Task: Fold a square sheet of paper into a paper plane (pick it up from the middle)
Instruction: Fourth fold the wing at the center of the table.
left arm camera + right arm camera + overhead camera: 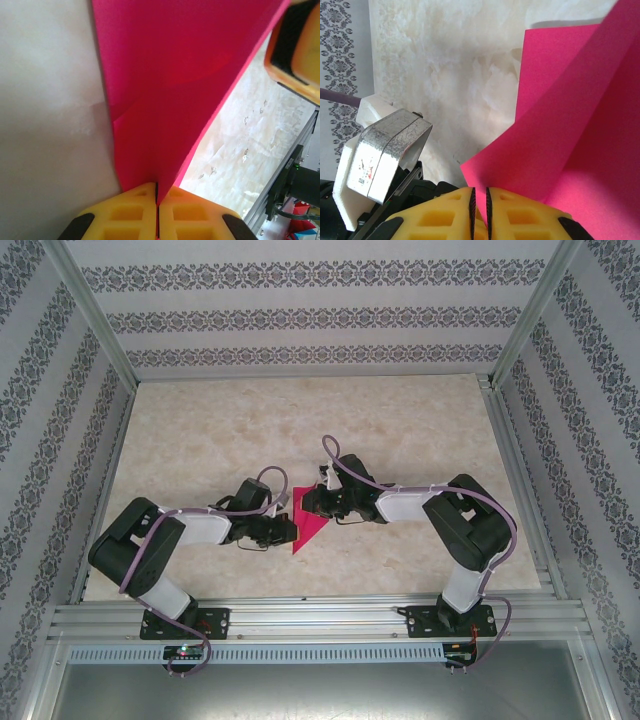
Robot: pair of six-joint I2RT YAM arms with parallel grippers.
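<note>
The left pincer is clamping the pink sheet of paper, and the right pincer is pinching its other side. The sheet is partly folded between them, though I cannot tell whether it rests on the surface.

My table: a pale marbled top with a metal rail along the near edge.
The top is beige with cloudy veining, and rails edge it on both sides too. The pink paper is at its front middle, though I cannot tell whether its lower tip rests on the surface.
</note>
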